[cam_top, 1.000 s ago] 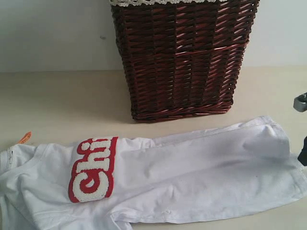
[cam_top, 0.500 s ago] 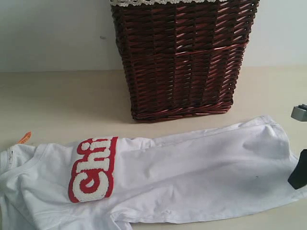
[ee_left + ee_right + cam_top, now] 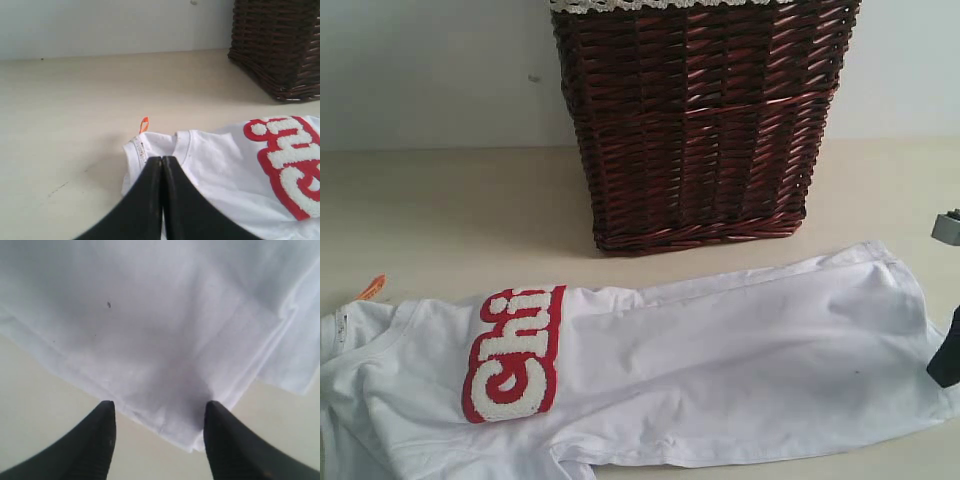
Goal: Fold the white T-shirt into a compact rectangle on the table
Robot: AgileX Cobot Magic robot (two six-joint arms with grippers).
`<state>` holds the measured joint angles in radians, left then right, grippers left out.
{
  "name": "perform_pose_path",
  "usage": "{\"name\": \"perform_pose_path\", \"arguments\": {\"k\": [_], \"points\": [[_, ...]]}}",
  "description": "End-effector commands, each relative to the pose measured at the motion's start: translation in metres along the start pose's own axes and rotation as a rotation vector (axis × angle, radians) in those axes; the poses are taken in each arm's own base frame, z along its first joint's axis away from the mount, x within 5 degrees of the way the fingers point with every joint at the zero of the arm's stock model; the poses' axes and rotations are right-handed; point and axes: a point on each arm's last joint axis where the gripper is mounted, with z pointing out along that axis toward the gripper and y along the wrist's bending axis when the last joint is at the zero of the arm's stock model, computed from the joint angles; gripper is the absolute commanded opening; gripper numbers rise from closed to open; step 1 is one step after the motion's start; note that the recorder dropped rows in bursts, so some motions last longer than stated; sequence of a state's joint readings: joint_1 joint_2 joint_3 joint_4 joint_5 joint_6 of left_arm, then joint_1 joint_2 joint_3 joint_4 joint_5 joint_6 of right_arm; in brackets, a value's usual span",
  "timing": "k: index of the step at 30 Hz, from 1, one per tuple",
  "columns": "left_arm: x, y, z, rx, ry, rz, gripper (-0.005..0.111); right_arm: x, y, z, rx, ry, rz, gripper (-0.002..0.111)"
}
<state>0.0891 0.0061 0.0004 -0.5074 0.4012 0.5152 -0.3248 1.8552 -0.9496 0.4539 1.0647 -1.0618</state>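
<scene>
The white T-shirt lies folded lengthwise on the table, red-outlined letters at the left, hem at the right. An orange neck tag sticks out by the collar. In the left wrist view my left gripper is shut, its tips over the T-shirt's collar; whether cloth is pinched between them does not show. My right gripper is open, its jaws astride the hem corner of the T-shirt. One dark finger shows at the exterior view's right edge.
A dark brown wicker basket stands upright on the table just behind the shirt's middle, also in the left wrist view as the basket. Bare table stretches left of the collar. A pale wall runs behind.
The right gripper's dark finger came down beside the hem corner, then drew back slightly toward the right edge. The shirt and the basket have not moved.
</scene>
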Motion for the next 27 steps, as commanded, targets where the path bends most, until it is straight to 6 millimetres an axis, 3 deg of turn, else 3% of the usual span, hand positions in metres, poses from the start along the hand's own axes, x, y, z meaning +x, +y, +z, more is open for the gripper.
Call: {"name": "perform_pose_path", "arguments": {"k": [1,18,27], "points": [[-0.001,0.000,0.000,0.005,-0.009,0.000,0.000,0.002,0.001,-0.015,0.097,-0.011,0.004,0.051],[-0.001,0.000,0.000,0.005,-0.009,0.000,0.000,0.005,-0.020,0.020,0.040,0.080,0.084,0.049],[-0.001,0.000,0.000,0.005,-0.009,0.000,0.000,0.003,-0.018,0.020,0.019,0.060,0.025,0.004]]}}
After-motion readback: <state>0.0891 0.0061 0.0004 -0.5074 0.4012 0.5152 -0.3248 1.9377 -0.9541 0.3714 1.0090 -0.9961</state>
